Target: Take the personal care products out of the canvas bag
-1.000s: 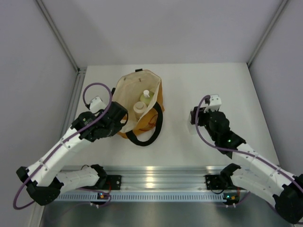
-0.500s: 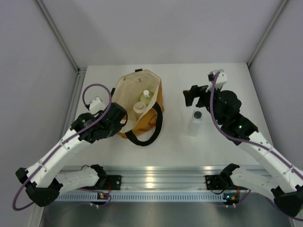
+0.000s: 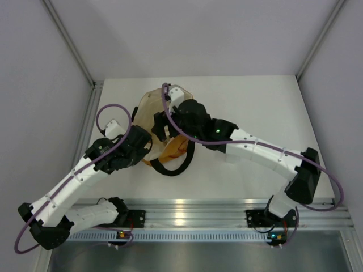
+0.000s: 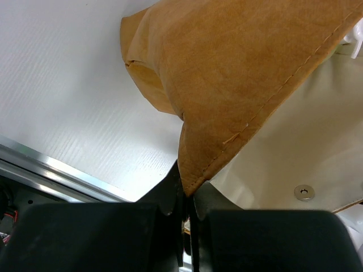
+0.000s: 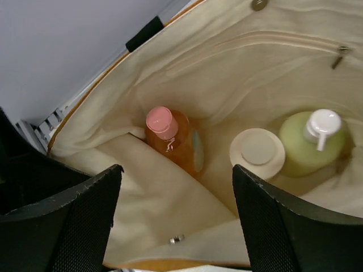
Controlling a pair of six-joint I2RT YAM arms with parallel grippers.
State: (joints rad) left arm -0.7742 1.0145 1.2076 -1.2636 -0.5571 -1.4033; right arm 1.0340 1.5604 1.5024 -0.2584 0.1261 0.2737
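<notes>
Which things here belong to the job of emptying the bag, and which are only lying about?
Belong to the job: canvas bag; orange bottle; beige bottle; green bottle; left fingers, pinching the bag's edge; right fingers, open above it.
Only there: table; metal rail.

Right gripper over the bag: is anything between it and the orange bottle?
Nothing visible. The open right gripper hangs over the mouth of the bag, with the orange bottle between its fingers in view, cap uncovered. A lining fold lies beside it; the beige bottle stands apart.
</notes>
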